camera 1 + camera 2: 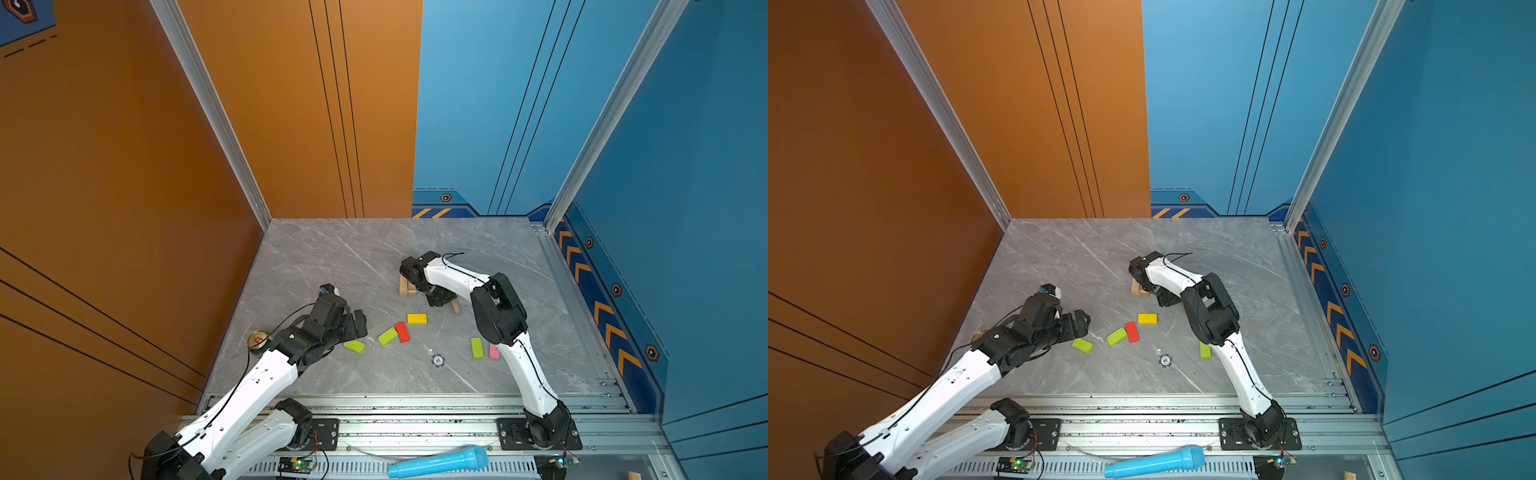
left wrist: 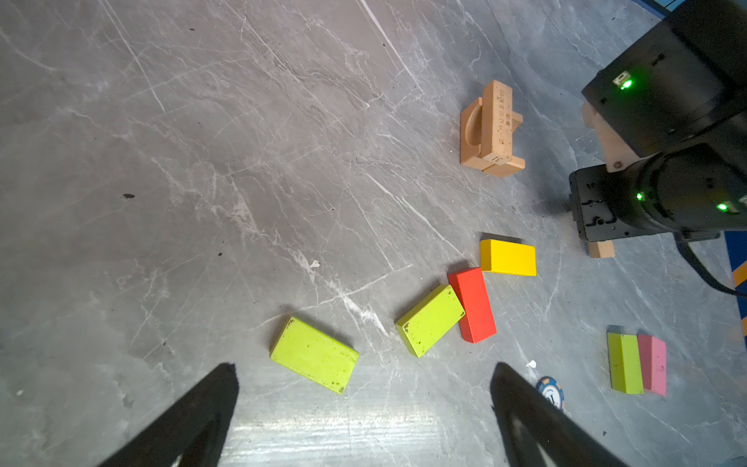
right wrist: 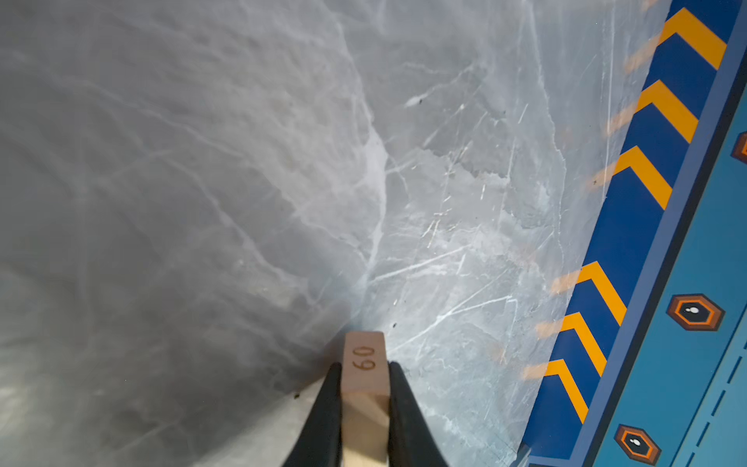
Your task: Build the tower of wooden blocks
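The right arm reaches far across the surface (image 1: 332,257), elbow bent and wrist turned down beside the tower (image 1: 407,286), a low tan stack. The right gripper (image 3: 365,370) clamps a tan block (image 3: 364,347) marked 60. The left arm stretches low, its left gripper (image 2: 364,366) spread wide, with a lime green block (image 2: 313,353) lying flat just ahead.

The number 60 is written on the end of the tan block (image 3: 365,400) clamped in the right pincer (image 3: 364,368). On one end of the stacked tan block (image 2: 498,117), 31 is read. Its side print and the mark on the token (image 2: 550,394) cannot be made out.
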